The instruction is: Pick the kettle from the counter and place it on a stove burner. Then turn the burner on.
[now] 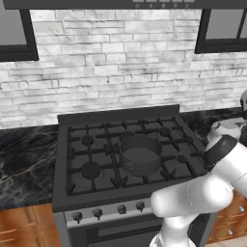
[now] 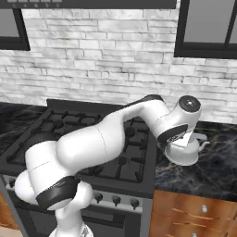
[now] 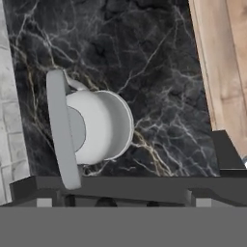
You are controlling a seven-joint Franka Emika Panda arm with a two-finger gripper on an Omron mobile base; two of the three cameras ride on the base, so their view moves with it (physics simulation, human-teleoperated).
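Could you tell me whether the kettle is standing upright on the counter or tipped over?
Upright: the kettle sits base-down on the counter, lid facing up.

1 kettle (image 3: pixel 99 126), on counter (image 3: pixel 159 72). 1 dark grey pot (image 1: pixel 140 154), on stove (image 1: pixel 96 193). Burner caps visible on stove: 5, incl. large cap at front-left (image 1: pixel 90 170); others may be hidden under pot. Front knobs: 4 seen in left base view (image 1: pixel 98 212). Windows (image 2: pixel 208 28): 2. Robot arm (image 2: pixel 92 143): 1.
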